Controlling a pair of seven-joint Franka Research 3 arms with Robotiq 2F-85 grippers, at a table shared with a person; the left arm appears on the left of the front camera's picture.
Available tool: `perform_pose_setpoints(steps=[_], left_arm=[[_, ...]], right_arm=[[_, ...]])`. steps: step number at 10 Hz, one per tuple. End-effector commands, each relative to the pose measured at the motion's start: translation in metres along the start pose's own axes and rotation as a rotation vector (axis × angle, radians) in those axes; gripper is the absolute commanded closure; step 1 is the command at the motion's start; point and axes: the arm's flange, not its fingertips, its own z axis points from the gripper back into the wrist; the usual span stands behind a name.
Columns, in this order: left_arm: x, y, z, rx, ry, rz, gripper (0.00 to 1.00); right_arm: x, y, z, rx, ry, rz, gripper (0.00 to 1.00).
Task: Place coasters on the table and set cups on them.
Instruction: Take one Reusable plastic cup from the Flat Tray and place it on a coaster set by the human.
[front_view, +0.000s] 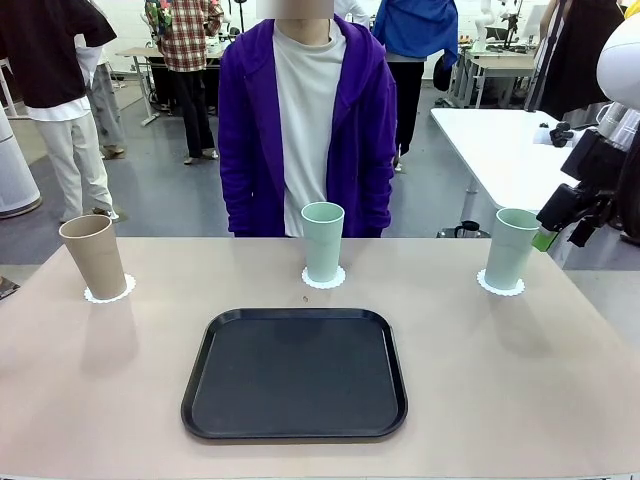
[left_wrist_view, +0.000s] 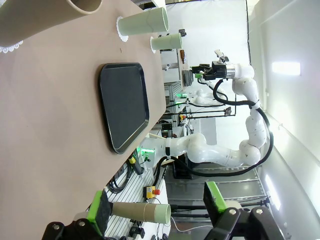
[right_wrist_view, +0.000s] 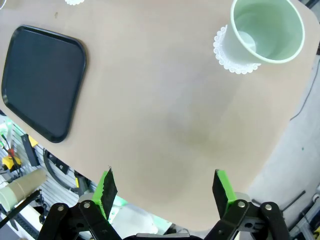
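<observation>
Three cups stand upright on the table (front_view: 500, 380), each on a white lacy coaster. At the far left is a tan cup (front_view: 93, 257) on its coaster (front_view: 108, 292). A mint cup (front_view: 323, 241) stands at the far middle on a coaster (front_view: 323, 279). Another mint cup (front_view: 511, 248) stands on a coaster (front_view: 500, 287) at the far right. My right gripper (front_view: 565, 225) hangs open just right of that cup, not touching it. From its wrist, the right gripper (right_wrist_view: 165, 190) is open above bare table, the mint cup (right_wrist_view: 265, 32) ahead. My left gripper (left_wrist_view: 157, 205) is open and off the table's edge; the tan cup (left_wrist_view: 50, 15) is close by.
A black tray (front_view: 295, 373) lies empty in the near middle of the table. A person in a purple hoodie (front_view: 305, 120) stands at the far edge behind the middle cup. A white table (front_view: 500, 140) stands behind on the right.
</observation>
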Motion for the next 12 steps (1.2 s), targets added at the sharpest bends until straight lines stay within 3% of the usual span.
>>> perform_pose_setpoints(steps=[1,5,8,10,12], left_arm=[[-0.002,-0.001,0.001,-0.014,-0.005,-0.018,0.0],[-0.002,-0.001,0.001,-0.014,-0.005,-0.018,0.0],[-0.002,-0.001,0.001,-0.014,-0.005,-0.018,0.0],[-0.002,-0.001,0.001,-0.014,-0.005,-0.018,0.0],[-0.002,-0.001,0.001,-0.014,-0.005,-0.018,0.0]], right_arm=[[-0.017,-0.021,0.016,0.112,-0.069,-0.137,0.0],[-0.063,-0.138,0.032,0.633,-0.212,-0.498,0.0],[-0.109,-0.206,-0.003,0.958,-0.312,-0.499,0.0],[-0.129,-0.226,-0.04,1.106,-0.349,-0.46,0.0],[-0.144,-0.24,-0.063,1.171,-0.352,-0.446,0.0]])
